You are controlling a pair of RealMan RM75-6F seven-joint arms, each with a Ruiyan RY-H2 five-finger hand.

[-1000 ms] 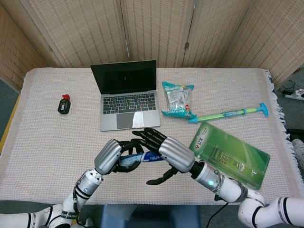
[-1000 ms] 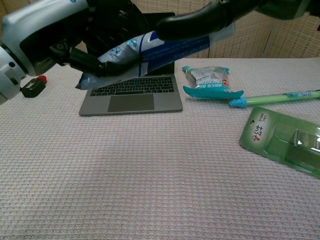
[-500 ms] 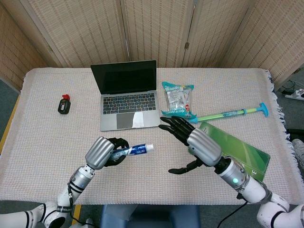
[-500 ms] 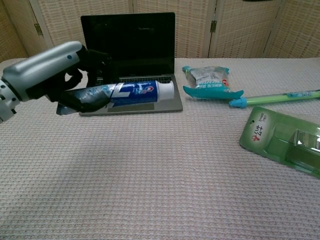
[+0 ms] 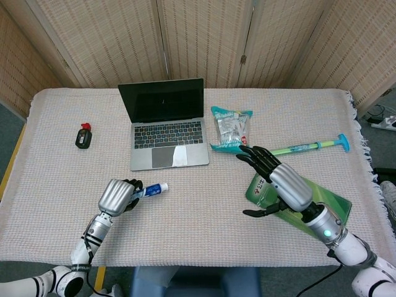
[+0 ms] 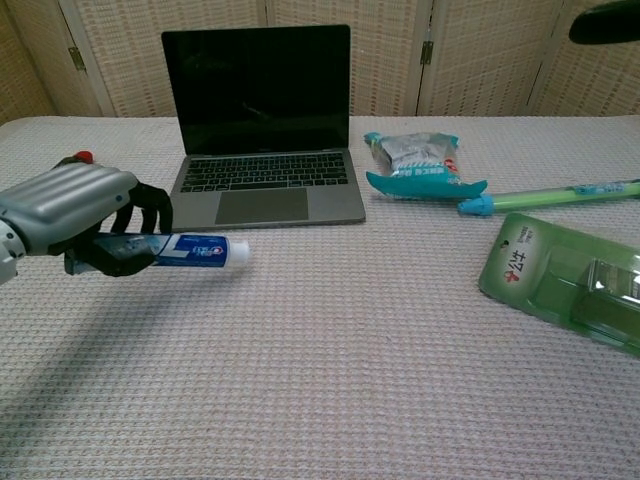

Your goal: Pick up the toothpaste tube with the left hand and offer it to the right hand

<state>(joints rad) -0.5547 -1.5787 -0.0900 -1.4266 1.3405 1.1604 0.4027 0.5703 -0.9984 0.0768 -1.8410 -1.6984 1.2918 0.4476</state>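
Note:
My left hand grips the tail end of a blue and white toothpaste tube at the front left of the table. The tube lies roughly level, with its white cap pointing right, just above or on the cloth. My right hand hovers open at the right, fingers spread, above the green package, well apart from the tube. In the chest view only a dark fingertip of it shows at the top right corner.
An open laptop stands behind the tube. A teal snack bag, a green and teal stick and a flat green package lie to the right. A small black and red object sits far left.
Both hands have drawn apart. The left hand moved left and down with the tube still in its grip. The right hand pulled back to the right, empty, over the green package.

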